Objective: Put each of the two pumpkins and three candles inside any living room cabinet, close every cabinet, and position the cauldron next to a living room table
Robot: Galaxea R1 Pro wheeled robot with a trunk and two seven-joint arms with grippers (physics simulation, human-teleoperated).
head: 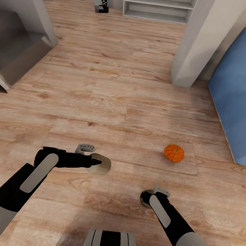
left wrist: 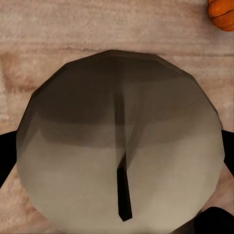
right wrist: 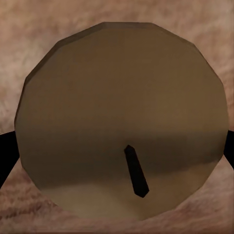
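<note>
In the head view, the left gripper [head: 98, 164] is low over the wooden floor [head: 103, 98] and pinches a candle [head: 100, 165], a short pale cylinder, between its fingers. In the left wrist view this candle [left wrist: 122, 146] shows its round top with a dark wick, and black fingers [left wrist: 6, 156] touch it on both sides. A corner of the pumpkin [left wrist: 222, 13] is visible there on the floor.

The right gripper [head: 146, 198] is at about 5 o'clock in the head view, near the lower edge, and it holds a second candle [head: 143, 199], of which little can be seen under the wrist. In the right wrist view this second candle [right wrist: 122, 122] is seen from above, with black fingers pressing its two sides.

One orange pumpkin [head: 174, 153] lies on the floor at about 4 o'clock from the picture centre, apart from both grippers. A blue soft furniture piece [head: 239, 93] stands at 3 o'clock, a white pillar [head: 195, 43] at 1 o'clock, a white open shelf [head: 158, 5] at 12 o'clock, and a grey unit [head: 16, 55] at 10 o'clock.
</note>
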